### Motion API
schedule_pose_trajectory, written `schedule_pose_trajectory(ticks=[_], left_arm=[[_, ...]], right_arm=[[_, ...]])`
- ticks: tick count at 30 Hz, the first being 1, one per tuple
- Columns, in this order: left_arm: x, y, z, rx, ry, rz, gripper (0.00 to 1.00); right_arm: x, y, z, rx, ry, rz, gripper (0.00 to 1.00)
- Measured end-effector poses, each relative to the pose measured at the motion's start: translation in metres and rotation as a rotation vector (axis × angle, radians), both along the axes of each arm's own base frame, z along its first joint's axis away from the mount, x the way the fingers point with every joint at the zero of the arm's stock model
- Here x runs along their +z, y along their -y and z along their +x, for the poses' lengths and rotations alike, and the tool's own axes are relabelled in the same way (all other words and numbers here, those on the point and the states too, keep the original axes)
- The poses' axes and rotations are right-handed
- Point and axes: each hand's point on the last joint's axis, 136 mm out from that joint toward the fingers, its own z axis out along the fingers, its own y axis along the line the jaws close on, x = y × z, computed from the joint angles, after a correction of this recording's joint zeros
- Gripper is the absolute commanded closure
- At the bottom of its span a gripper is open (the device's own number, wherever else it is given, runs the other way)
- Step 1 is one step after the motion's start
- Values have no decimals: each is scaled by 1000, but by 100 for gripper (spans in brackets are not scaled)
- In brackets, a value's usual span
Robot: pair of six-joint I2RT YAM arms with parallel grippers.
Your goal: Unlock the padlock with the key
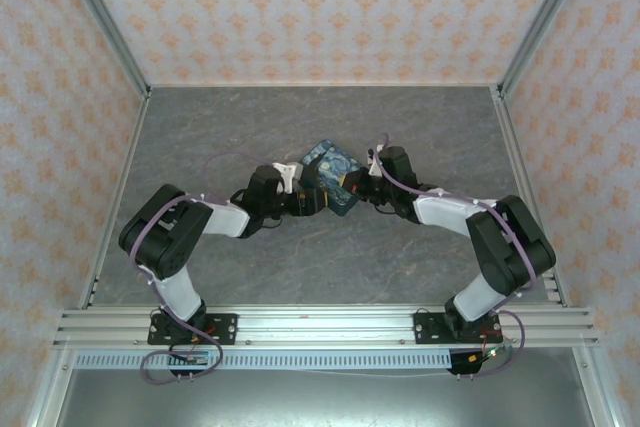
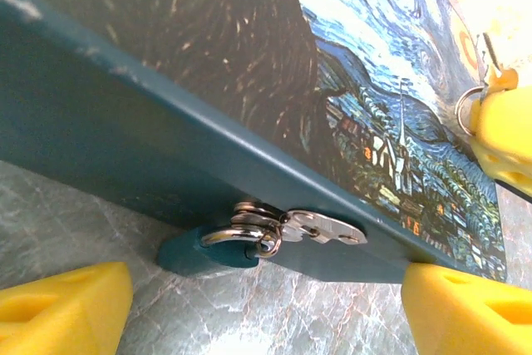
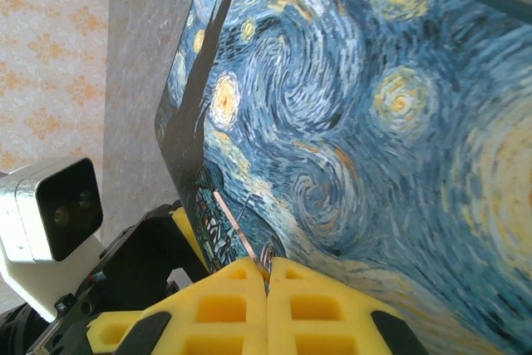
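— Where do we see the padlock (image 2: 208, 253)?
— Hanging from the tin's (image 2: 208, 56) hasp (image 2: 320, 229), body on the table (image 2: 83, 222), between our left gripper's (image 2: 266, 288) wide-apart pads, which hold nothing.
— And our right gripper (image 3: 266, 284)?
— Pinched tight on the key (image 3: 237, 226), close against the tin

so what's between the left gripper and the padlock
Just bare table. In the left wrist view the open left gripper faces the padlock, which hangs at the tin, with nothing in the gap.
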Motion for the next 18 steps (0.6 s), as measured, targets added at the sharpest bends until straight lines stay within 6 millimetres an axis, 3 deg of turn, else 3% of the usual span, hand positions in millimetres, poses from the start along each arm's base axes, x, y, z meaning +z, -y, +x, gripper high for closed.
schedule_pose_trajectory(ticks=[9, 18], left_arm=[[0, 5, 7, -18, 31, 7, 24], [5, -4, 8, 1, 74, 26, 25]], right_arm=[[0, 2, 0, 2, 18, -19, 100], [0, 3, 0, 1, 19, -22, 100]])
